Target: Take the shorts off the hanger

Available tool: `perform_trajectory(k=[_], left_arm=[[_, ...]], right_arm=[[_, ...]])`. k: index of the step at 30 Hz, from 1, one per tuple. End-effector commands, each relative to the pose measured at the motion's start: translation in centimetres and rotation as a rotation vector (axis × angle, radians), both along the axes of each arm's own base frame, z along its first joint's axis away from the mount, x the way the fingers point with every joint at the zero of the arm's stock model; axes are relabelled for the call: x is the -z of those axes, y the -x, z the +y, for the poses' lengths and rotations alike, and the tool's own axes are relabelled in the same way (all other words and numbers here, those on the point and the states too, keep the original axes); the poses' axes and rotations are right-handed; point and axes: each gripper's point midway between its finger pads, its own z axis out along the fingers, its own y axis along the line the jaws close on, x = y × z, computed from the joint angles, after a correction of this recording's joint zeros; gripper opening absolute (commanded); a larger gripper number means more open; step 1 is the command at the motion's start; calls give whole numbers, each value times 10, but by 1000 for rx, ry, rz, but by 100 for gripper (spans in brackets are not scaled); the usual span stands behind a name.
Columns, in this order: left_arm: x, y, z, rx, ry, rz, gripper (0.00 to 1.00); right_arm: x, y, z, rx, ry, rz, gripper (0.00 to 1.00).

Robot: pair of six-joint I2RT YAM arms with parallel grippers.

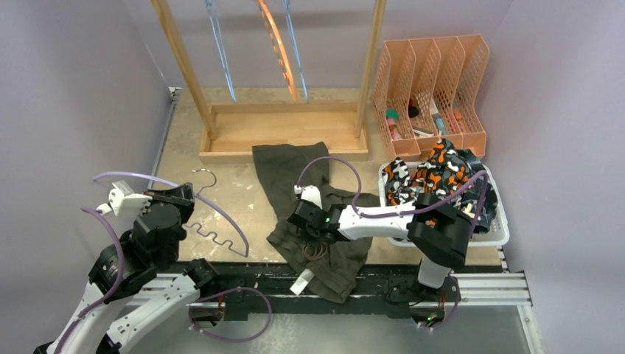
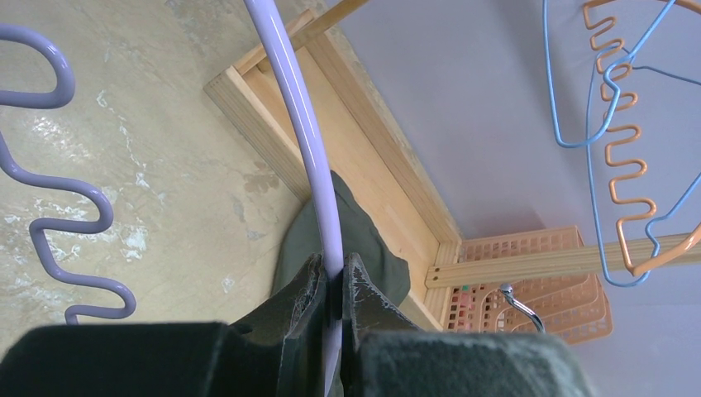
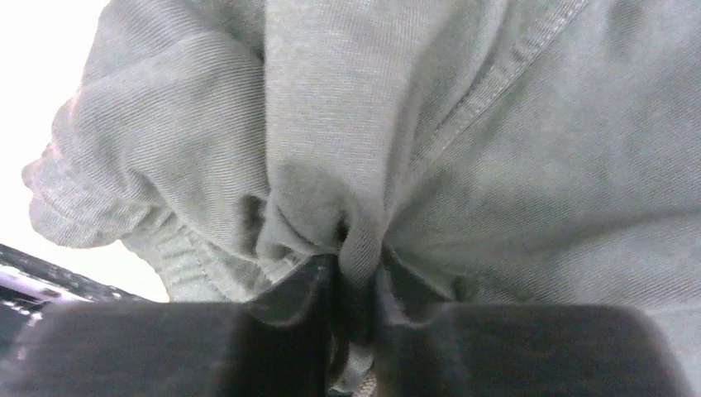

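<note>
The olive green shorts (image 1: 295,177) lie flat on the table in front of the wooden rack, free of any hanger. My right gripper (image 1: 298,219) rests on their near part, shut on a pinched fold of the olive cloth (image 3: 496,165); in the right wrist view the fold runs between the jaws (image 3: 355,269). A bare lilac hanger (image 1: 214,237) sits at the left, its hook (image 1: 208,177) pointing toward the rack. My left gripper (image 1: 188,198) is shut on the hanger's curved upper arm (image 2: 298,107), the jaws (image 2: 333,277) tight on the lilac wire.
A white basket (image 1: 501,232) at the right holds orange-black-white patterned shorts (image 1: 427,173) and dark cloth (image 1: 475,195). The wooden rack (image 1: 280,133) carries blue hangers (image 1: 221,51) and an orange one (image 1: 278,44). A peach file organizer (image 1: 435,81) stands at the back right.
</note>
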Motion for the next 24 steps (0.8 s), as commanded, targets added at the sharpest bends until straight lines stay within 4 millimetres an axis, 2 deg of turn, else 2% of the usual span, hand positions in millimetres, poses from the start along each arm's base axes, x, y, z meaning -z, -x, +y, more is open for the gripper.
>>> perform_trajectory(k=[1, 2, 5, 7, 9, 11, 12, 15, 16, 18, 20, 22, 24], left_arm=[[-11, -2, -1, -4, 26, -29, 0], [-10, -2, -1, -5, 25, -28, 0], [-7, -2, -1, -4, 25, -24, 0], [-5, -3, -3, -3, 29, -22, 0], [-5, -5, -6, 3, 35, -25, 0], [-6, -7, -9, 13, 37, -27, 0], [-7, -8, -11, 19, 35, -28, 0], [-9, -9, -13, 28, 31, -25, 0], [-9, -9, -13, 27, 31, -24, 0], [-9, -9, -13, 29, 35, -27, 0], [-11, -9, -13, 29, 43, -34, 0], [-11, -9, -14, 30, 45, -37, 0], [-12, -8, -14, 36, 48, -37, 0]], right_arm=[[-24, -15, -5, 13, 20, -89, 1], [-47, -18, -1, 8, -17, -118, 0], [-148, -34, 4, 1, -167, -270, 0], [-219, -33, 7, -57, -306, -366, 0], [-282, -24, 8, -164, -463, -467, 0], [-330, -9, 1, -278, -589, -569, 0], [-348, -1, -4, -333, -630, -614, 0], [-394, 8, -25, -355, -704, -718, 0], [-406, 10, -31, -358, -720, -741, 0], [-417, 9, -36, -349, -719, -762, 0], [-407, 1, -36, -304, -681, -742, 0], [-377, -10, -27, -248, -616, -680, 0], [-325, -20, -14, -201, -516, -577, 0]])
